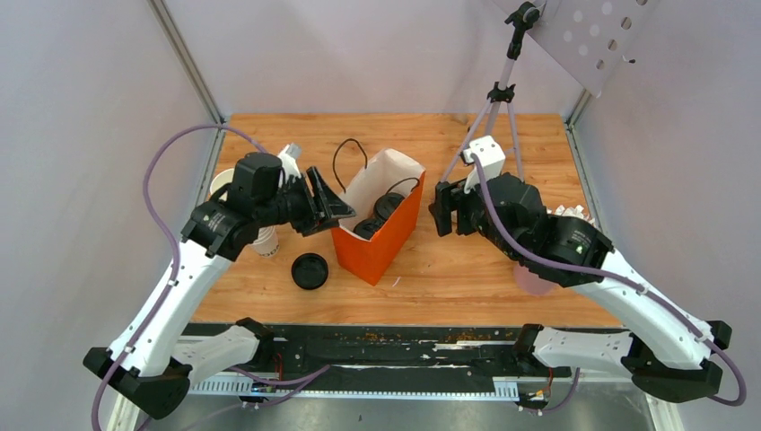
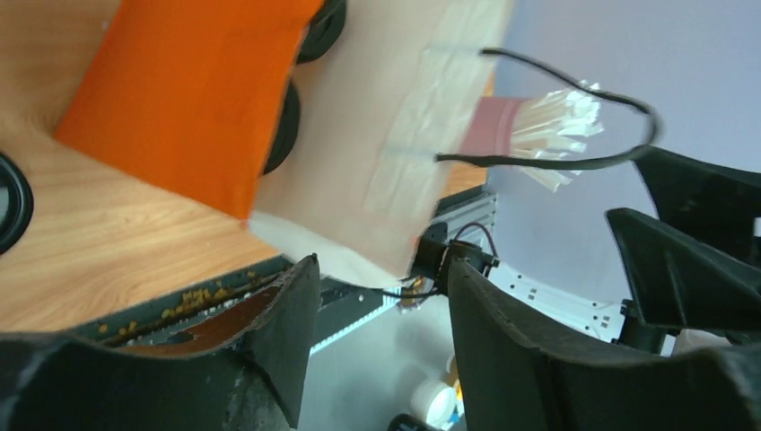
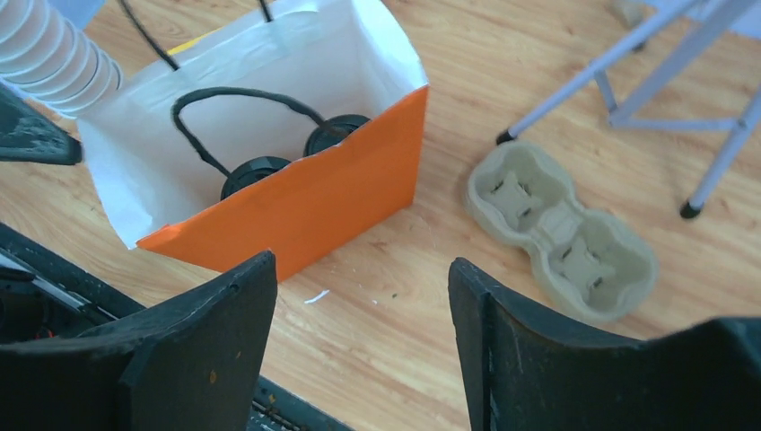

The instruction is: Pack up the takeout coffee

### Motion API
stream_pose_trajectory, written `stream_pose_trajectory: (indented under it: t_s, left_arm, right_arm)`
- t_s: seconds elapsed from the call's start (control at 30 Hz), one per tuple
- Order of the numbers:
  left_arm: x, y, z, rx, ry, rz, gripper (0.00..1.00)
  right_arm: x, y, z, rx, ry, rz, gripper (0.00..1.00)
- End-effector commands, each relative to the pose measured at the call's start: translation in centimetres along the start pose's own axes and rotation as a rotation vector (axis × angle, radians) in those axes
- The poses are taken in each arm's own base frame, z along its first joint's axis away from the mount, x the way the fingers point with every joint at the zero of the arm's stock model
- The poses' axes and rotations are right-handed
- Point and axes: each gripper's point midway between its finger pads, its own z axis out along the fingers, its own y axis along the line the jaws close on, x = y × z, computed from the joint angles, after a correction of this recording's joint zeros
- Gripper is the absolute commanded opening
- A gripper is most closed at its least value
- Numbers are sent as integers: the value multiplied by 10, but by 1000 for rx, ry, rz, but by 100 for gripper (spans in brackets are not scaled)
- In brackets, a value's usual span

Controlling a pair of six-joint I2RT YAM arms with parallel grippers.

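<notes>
Takeout coffee (image 1: 379, 215): 2 short white paper cups w/ black lids, both inside the orange bag (image 1: 381, 247) at desk centre, side by side, only the lid tops showing over the rim. Can't tell if they're filled. Handling, my guess: light, thin paper wall that dents under a hard squeeze, and a smooth plastic lid that could pop off or slip. So if one needs moving, take it round the wall just under the lid rim w/ gentle pressure, not by the lid alone. The bag itself is soft paper w/ floppy sides and tips easily; it stands tilted, mouth open toward 12. It has 2 black cord handles, one flopped inside over the cups and one hanging out the far side. Left pincer (image 1: 325, 208) sits at the bag's 9 o'clock, right by the rim, jaws apart, nothing between them. Right pincer (image 1: 444, 208) is at the bag's 3 o'clock, a bit off the bag, jaws apart too, empty. Outward: 1 loose black lid (image 1: 310, 270) at the bag's 8 o'clock on the desk; 1 stack of lidless white cups (image 1: 266, 241) at 9, past the left pincer; 1 pulp cup carrier (image 3: 561, 235), empty, on the right pincer's side; 1 tripod (image 1: 502, 99) at approx. 1 o'clock.
</notes>
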Motion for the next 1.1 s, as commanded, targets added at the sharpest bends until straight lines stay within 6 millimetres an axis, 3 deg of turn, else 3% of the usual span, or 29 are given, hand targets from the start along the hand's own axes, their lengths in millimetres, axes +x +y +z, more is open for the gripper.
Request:
stream_pose_trajectory:
  t_s: [0.0,0.03,0.07,0.1,0.33,0.47,0.63,0.87,1.07]
  left_arm:
    - [-23,-27,-21,50,-88,149,64]
    - [-26,-32,-25,60,-95,185,75]
    - [-27,-36,-28,69,-99,226,97]
    - [-29,-38,-31,73,-101,267,99]
    - [-26,-32,-54,42,-116,437,100]
    - [-17,-21,-59,38,-111,459,100]
    - [-2,-10,-54,59,-70,452,100]
    - [8,-6,-55,83,-55,450,100]
    - [9,-4,-59,71,-69,493,100]
  right_arm:
    - [6,-30,-28,170,82,178,70]
    - [12,-33,-32,187,110,192,70]
    - [17,-36,-37,207,135,220,69]
    - [22,-42,-42,235,162,239,68]
    - [72,-99,-87,484,321,318,63]
    - [101,-116,-106,565,375,435,57]
    - [129,-120,-113,631,405,540,50]
    - [164,-153,-118,850,472,535,52]
    - [179,-173,-127,958,493,509,52]
